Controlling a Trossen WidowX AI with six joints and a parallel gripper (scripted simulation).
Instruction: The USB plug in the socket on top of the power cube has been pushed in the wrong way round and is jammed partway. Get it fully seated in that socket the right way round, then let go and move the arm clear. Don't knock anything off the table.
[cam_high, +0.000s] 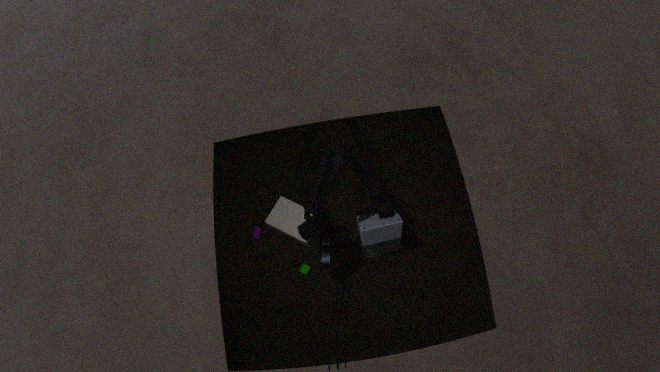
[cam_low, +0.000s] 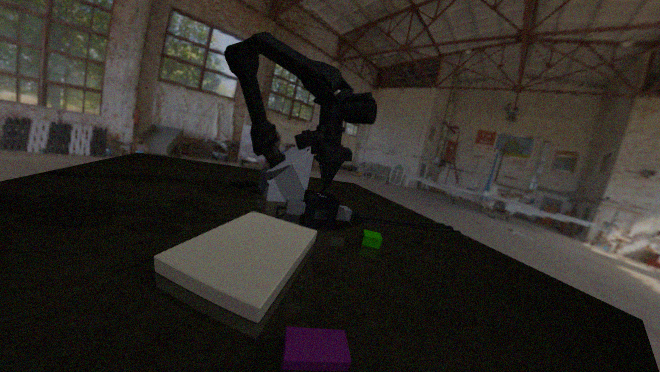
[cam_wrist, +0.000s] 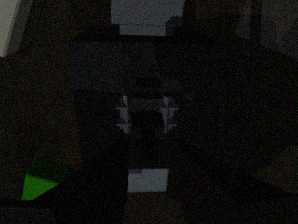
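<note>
The scene is very dark. The power cube (cam_low: 320, 214) (cam_wrist: 148, 181) is a dark block in the middle of the table, with one pale side face. In the wrist view the USB plug (cam_wrist: 145, 120) is a dark shape in the top socket, between two pale marks. I cannot tell how deep it sits. My gripper (cam_low: 327, 186) (cam_high: 324, 246) hangs just above the cube, pointing down. Its fingers are slightly apart and hold nothing. In the wrist view the fingers are too dark to make out.
A flat white slab (cam_high: 286, 217) (cam_low: 240, 260) lies left of the cube. A grey box (cam_high: 380, 229) (cam_low: 290, 185) stands to the right. A green block (cam_high: 304, 269) (cam_low: 372, 239) (cam_wrist: 36, 187) lies near the cube. A purple block (cam_high: 257, 232) (cam_low: 316, 347) lies beyond the slab.
</note>
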